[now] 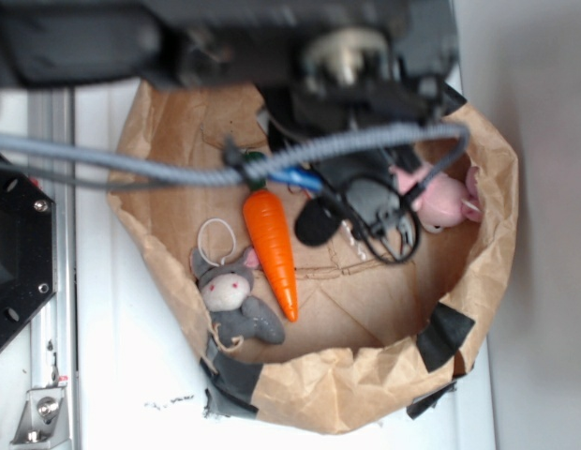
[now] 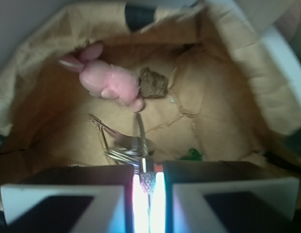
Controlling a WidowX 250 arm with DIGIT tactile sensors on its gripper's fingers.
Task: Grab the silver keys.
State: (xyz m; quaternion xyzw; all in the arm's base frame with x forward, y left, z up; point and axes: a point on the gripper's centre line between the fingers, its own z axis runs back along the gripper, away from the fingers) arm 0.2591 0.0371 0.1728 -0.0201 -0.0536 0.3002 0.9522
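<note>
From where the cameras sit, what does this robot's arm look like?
The arm is black and blurry at the top of the exterior view, trailing a grey braided cable and thin black wires. In the wrist view, the gripper has flat white-faced jaws with dark insets.

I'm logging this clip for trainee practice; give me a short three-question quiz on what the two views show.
1. True or false: the gripper fingers are clamped on the silver keys.
2. Which toy lies nearest the keys: A pink plush bunny, B grey plush bunny, C toy carrot?
3. What holds all the items?

Key: 1 true. 2 A. 3 a brown paper bag.
</note>
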